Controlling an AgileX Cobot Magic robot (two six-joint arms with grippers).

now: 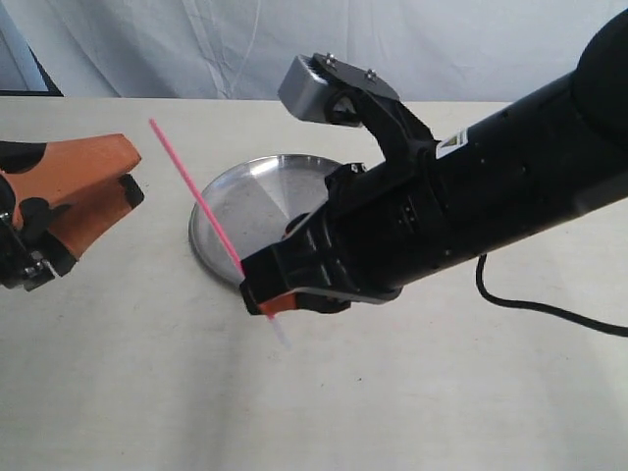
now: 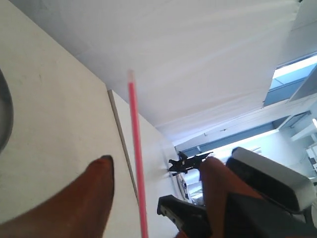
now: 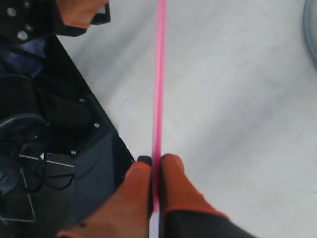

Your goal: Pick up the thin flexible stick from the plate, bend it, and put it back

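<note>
1. I am pinching the thin flexible stick [image 1: 196, 191] near its lower end with the right gripper [image 1: 270, 299], lifted over the rim of the plate [image 1: 208, 257]. Its free end is reaching toward the left gripper [image 1: 132, 182].
2. The left gripper's fingers are standing apart, probably waiting to take that end for bending.
3. Only the left wrist view is showing the stick lining up between those fingers.

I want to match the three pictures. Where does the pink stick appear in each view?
Exterior: the stick slants from the upper left down into the right gripper, crossing the plate.
Left wrist: the stick is a long line through the picture's centre.
Right wrist: the stick runs through the centre, pinched between the right gripper's fingers.
Shared landmark: the plate, only an edge sliver in the wrist views.
</note>
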